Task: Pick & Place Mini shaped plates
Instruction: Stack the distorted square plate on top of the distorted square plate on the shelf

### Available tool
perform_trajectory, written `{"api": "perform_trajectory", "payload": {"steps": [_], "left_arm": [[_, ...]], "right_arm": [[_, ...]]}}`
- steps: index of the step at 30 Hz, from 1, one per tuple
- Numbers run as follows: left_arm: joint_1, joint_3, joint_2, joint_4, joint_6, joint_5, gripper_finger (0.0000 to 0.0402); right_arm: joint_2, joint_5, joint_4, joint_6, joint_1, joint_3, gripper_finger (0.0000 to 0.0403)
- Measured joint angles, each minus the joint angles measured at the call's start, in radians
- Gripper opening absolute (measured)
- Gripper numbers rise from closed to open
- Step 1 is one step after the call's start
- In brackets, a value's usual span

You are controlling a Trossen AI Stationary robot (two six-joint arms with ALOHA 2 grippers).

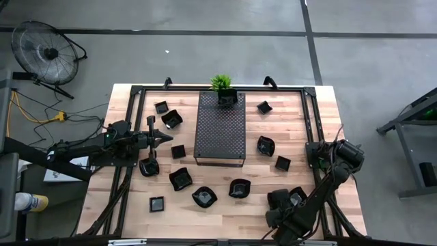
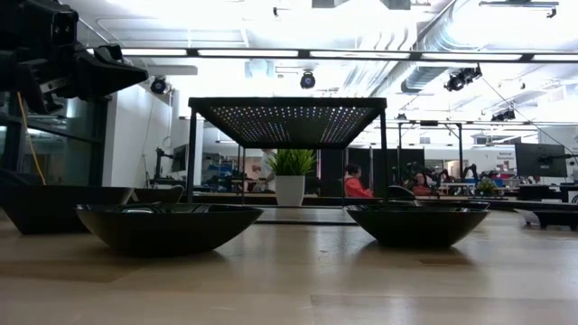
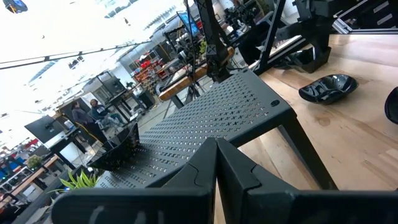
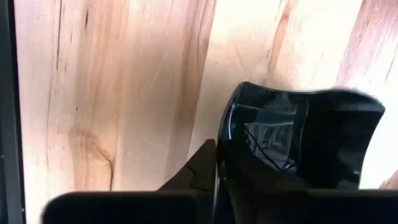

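We note a pale wooden surface [image 1: 273, 109]. On it: a black perforated tray stand [image 1: 220, 130] at centre, small black dishes [image 1: 180, 179] scattered either side, and a black frame [image 1: 308, 92] along the edges.

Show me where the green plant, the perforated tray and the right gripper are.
green plant [image 1: 220, 83], high view, on its leaves.
perforated tray [image 1: 220, 126], high view, middle of its top.
right gripper [image 4: 214, 180], right wrist view, between its fingers.

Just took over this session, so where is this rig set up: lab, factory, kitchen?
Most likely an open robotics lab or workshop: a wooden table on a concrete floor, exposed ceiling ducts overhead, and people seated at workstations behind.
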Motion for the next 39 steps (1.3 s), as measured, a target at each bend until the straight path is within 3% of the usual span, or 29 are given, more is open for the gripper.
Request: {"api": "perform_trajectory", "payload": {"steps": [3,20,39], "left_arm": [[0.000,0.000,0.000,0.000,0.000,0.000,0.0001],[0.000,0.000,0.000,0.000,0.000,0.000,0.0001],[0.000,0.000,0.000,0.000,0.000,0.000,0.0001]], "right_arm": [[0.000,-0.001,0.000,0.000,0.000,0.000,0.0004],[-0.001,0.010,-0.061,-0.082,-0.068,0.052,0.0001],[0.000,0.151,-0.514,-0.203,-0.168,0.358,0.0000]]}}
